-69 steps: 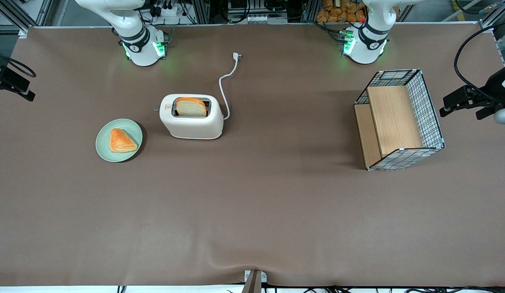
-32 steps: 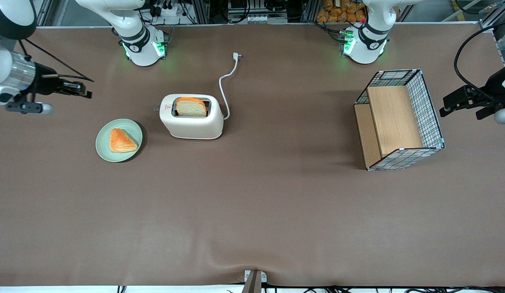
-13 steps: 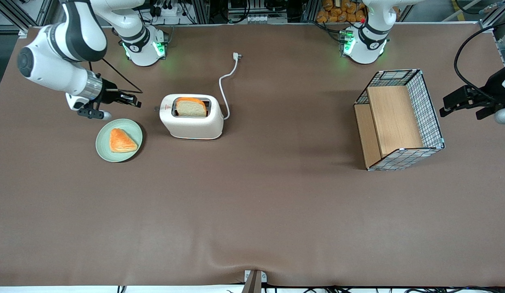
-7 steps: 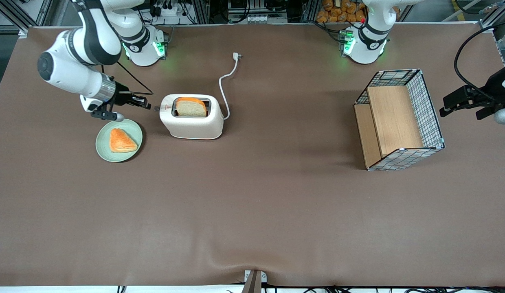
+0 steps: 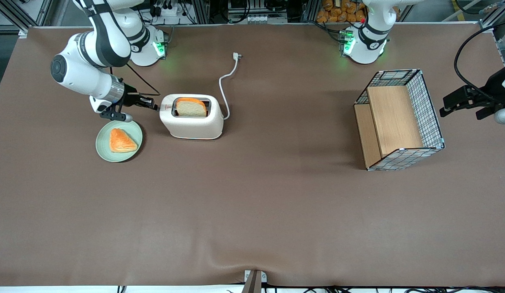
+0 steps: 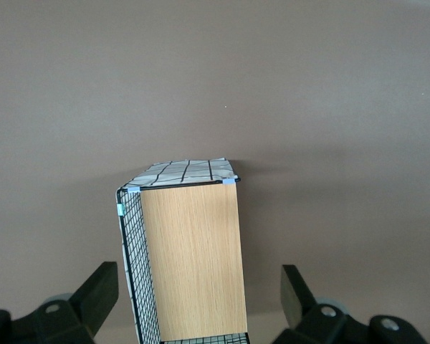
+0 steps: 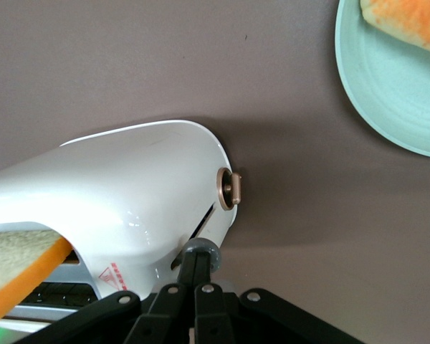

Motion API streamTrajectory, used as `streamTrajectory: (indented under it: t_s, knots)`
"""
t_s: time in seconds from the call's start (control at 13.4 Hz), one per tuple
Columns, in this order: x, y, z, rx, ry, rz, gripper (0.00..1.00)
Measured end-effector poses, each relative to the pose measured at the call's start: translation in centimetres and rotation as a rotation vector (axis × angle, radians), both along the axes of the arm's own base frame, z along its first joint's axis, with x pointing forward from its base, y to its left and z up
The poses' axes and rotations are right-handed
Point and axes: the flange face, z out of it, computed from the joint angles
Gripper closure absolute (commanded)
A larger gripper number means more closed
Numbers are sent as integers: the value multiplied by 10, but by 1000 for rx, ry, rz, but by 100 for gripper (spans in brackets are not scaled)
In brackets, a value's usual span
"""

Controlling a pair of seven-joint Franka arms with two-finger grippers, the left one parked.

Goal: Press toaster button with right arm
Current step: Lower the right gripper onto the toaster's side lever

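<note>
End effector (image 5: 154, 107) fingers pressed together, holding nothing, hide the toaster button (image 7: 201, 252); toaster (image 5: 192, 122) holds 1 bread slice (image 5: 191, 108).

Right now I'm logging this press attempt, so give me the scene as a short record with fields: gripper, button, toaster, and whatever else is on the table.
gripper: the right arm's gripper, fingers shut, at the toaster's narrow end, tip on the lever
toaster button: pale lever tab in the end slot, under the fingertips; whether pressed down, cannot tell
toaster: cream-white toaster, upright, bread slice standing up out of the slot
knob: small bronze knob on the same end, untouched
plate: green plate with a pastry, nearer the front camera than the gripper
basket: wire-and-wood basket, toward the parked arm's end
</note>
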Motion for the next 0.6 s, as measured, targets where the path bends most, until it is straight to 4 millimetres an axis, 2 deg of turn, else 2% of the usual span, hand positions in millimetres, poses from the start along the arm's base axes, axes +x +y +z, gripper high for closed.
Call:
streamTrajectory:
  t_s: [0.6]
  knots:
    - [-2,2,-13,-15,-8,4,100]
